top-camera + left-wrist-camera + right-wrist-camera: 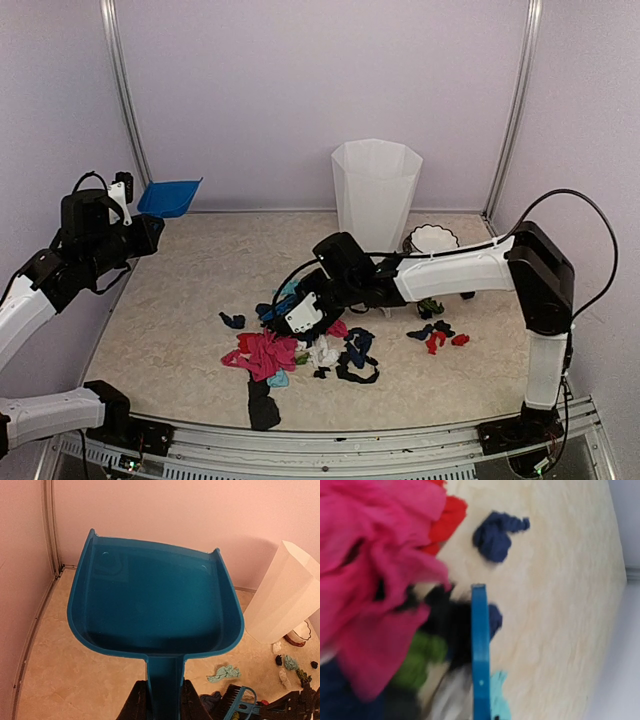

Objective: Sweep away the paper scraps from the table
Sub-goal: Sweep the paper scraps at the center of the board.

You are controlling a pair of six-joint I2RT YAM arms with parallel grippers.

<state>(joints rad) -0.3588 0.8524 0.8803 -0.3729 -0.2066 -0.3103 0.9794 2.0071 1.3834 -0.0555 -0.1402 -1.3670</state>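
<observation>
I run two arms. My left pincer (163,702) clamps one blue dustpan (155,605) by its handle, raised at far left. My right pincer (300,312), closed on one blue brush (480,645), sits among many paper scraps (265,352): crumpled pink, black, blue and white bits, heaped at the near centre of the desk (170,300).

Enclosure, three sides closed. Plain pale lilac back wall (300,90), matte, unmarked. Side walls of the same colour, left (50,100) and right (590,100). Slim silvery metal uprights stand in both rear corners, left (125,90) and right (515,100), leaning outward in the overhead view. Wide flat beige bench (170,310) with a speckled marble-like top meets all three walls. Ridged grey metal rail (360,440) runs along its near edge. Light even and diffuse, shadows soft; walls read pinker in the left wrist view.
</observation>
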